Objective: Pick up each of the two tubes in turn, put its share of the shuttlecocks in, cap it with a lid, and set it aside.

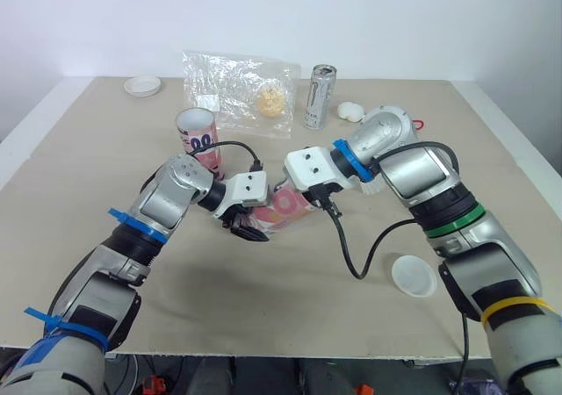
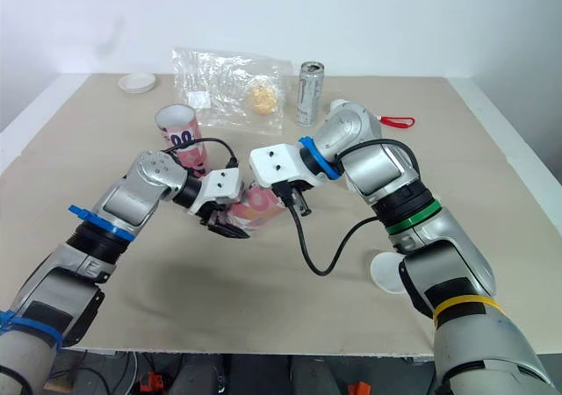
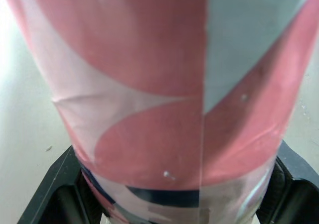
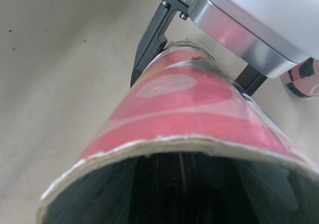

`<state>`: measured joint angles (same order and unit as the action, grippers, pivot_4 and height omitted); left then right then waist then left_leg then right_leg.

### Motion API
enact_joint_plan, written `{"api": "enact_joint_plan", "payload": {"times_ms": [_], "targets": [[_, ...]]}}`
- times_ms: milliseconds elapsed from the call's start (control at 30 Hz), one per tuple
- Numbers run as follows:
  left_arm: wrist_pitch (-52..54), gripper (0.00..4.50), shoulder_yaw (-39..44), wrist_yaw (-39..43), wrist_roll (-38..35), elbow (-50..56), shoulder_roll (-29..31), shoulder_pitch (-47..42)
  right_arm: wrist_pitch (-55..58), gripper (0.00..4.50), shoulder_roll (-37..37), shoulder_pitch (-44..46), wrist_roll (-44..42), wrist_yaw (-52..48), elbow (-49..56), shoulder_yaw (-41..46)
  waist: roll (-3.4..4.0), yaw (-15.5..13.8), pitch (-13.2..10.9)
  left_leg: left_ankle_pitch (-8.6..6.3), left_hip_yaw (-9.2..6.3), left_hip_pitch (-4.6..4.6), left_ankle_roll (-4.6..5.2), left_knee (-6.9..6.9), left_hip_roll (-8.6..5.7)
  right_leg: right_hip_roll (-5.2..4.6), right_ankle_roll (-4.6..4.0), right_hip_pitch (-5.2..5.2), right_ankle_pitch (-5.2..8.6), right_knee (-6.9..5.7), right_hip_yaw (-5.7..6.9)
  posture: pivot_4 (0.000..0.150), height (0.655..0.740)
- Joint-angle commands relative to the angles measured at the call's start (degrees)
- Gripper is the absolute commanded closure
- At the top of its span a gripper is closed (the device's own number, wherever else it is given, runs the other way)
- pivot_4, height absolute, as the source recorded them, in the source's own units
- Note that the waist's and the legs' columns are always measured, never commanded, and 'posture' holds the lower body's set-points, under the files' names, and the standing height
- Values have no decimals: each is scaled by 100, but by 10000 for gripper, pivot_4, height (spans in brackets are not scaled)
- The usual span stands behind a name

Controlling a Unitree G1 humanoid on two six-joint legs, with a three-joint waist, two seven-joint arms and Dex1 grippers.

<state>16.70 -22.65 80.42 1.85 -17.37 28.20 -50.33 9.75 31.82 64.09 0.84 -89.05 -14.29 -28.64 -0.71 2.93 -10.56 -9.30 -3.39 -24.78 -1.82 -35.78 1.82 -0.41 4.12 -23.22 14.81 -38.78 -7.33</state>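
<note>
My left gripper (image 1: 249, 226) is shut on a pink and white tube (image 1: 286, 209) that lies tilted just above the table's middle. Its black fingers (image 3: 54, 196) clamp both sides of the tube (image 3: 159, 84). My right gripper (image 1: 309, 191) is at the tube's other end, right against its open mouth (image 4: 174, 184). The inside of the tube looks dark. A second pink tube (image 1: 198, 135) stands upright behind the left gripper, mouth up. A white lid (image 1: 413, 275) lies near the front right. Another white lid (image 1: 142, 85) lies at the back left.
A clear plastic bag (image 1: 235, 89) with a yellowish lump lies at the back. A silver drink can (image 1: 320, 96) stands next to it, with a small white object (image 1: 351, 111) and a red loop (image 1: 423, 123) to its right. The right arm's black cable (image 1: 351, 250) hangs low.
</note>
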Motion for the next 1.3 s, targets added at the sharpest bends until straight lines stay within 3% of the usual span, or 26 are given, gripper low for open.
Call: {"api": "enact_joint_plan", "payload": {"times_ms": [33,467,767,867,1000,1300], "targets": [[41,12415,-43,5,-81,183,-34,101,376,44664,254,240,-497,-345,354,198,0,-8,0,0,-1,0,0,0,-1,0,0,0,3,-3,0,1500,7400],[-31,12415,-59,-17,-102,102,-83,101,1135,44664,1018,230,-1160,-281,948,822,1,-23,-1,-1,-16,-18,-1,1,-11,-5,4,-9,27,-15,5,1500,7400],[-218,12415,354,-347,-475,115,-340,363,3127,44664,1799,-560,-2384,815,2089,2635,0,-52,-2,-1,-23,-27,0,1,-22,-20,1,-8,31,-13,14,1500,7400],[-404,12415,828,-757,-900,105,-717,667,4011,44664,2021,-1417,-2845,1629,2686,3846,-4,-85,-3,-1,-28,-35,0,1,-24,-25,1,-6,31,-7,23,1500,7400],[-1115,12415,1046,-1025,-1108,126,-968,1206,4601,44664,2176,-2680,-3200,2215,3470,4743,-4,-59,-3,-2,-23,-38,0,2,-26,-33,-10,-12,29,-13,27,1500,7400],[-2612,12415,1134,-1860,-1188,73,-1751,2314,4649,44664,1902,-5548,-3249,3119,4500,5686,-10,-37,-1,1,-13,-22,4,-13,-23,-31,21,7,32,-16,22,1500,7400]]}}
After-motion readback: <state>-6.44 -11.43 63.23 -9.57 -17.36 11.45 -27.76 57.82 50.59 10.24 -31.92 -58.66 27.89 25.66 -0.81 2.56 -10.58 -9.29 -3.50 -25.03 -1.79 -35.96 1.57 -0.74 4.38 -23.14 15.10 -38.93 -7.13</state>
